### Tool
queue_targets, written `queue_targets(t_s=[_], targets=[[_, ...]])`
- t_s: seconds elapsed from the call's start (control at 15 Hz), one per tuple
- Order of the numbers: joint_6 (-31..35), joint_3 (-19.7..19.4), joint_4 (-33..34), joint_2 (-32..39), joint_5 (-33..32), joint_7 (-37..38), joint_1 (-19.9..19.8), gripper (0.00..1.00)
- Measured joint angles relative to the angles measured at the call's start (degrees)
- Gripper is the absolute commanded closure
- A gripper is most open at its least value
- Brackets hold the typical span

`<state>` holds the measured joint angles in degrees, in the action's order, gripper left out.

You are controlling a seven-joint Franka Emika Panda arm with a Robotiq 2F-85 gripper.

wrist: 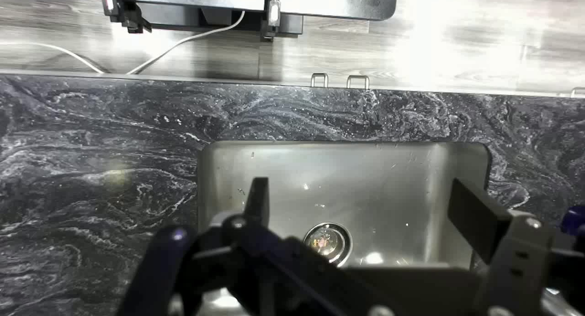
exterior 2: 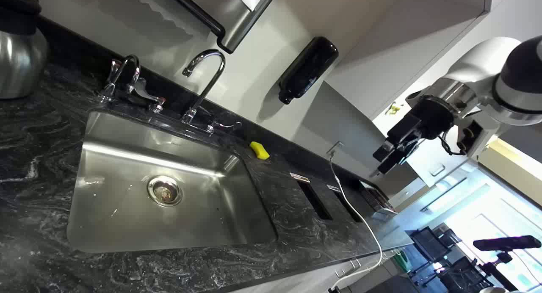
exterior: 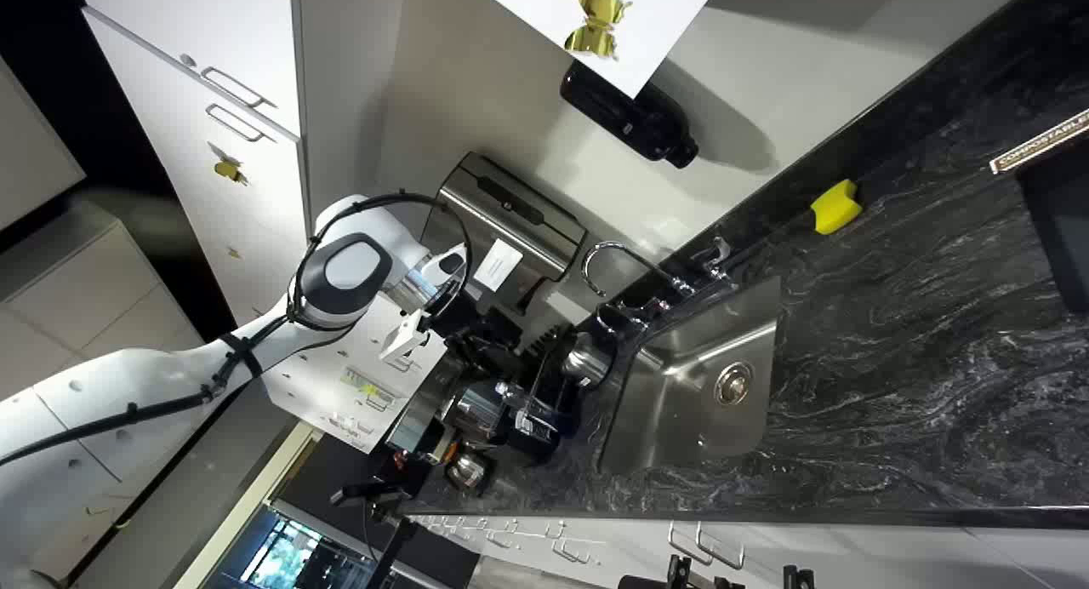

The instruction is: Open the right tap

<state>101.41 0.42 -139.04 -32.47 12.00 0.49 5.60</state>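
Note:
A tall chrome gooseneck tap (exterior 2: 207,83) stands behind the steel sink (exterior 2: 169,229); it also shows in an exterior view (exterior: 634,250). A lever handle (exterior 2: 227,125) sits to its right and also shows in an exterior view (exterior: 721,257). A smaller curved tap (exterior 2: 134,64) and a red-marked lever (exterior 2: 146,92) stand to its left. My gripper (exterior: 502,342) is in the air, apart from the taps; it also shows in an exterior view (exterior 2: 383,159). In the wrist view my gripper (wrist: 358,192) is open and empty over the sink (wrist: 347,160). The taps are hidden there.
A yellow sponge (exterior 2: 259,150) lies on the dark counter right of the taps. A black dispenser (exterior 2: 309,68) and a steel towel dispenser (exterior: 510,214) hang on the wall. A steel jug (exterior 2: 19,60) stands left of the sink. A white cable (exterior 2: 353,208) crosses the counter's front edge.

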Motion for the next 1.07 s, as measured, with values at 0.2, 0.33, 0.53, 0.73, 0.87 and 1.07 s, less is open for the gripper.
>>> queue_targets(t_s=[0.2, 0.33, 0.53, 0.73, 0.87, 1.07], targets=[[0.0, 0.0, 0.0, 0.0, 0.0, 0.0, 0.0, 0.00], [0.0, 0.0, 0.0, 0.0, 0.0, 0.0, 0.0, 0.00], [0.0, 0.1, 0.0, 0.0, -0.4, -0.1, -0.1, 0.00], [0.5, 0.3, 0.1, 0.3, -3.4, -1.6, -0.2, 0.00], [1.1, 0.4, 0.1, 1.0, -7.4, -4.5, -0.1, 0.00], [3.3, 0.4, 0.3, 3.0, -14.0, -10.6, -0.1, 0.00]])
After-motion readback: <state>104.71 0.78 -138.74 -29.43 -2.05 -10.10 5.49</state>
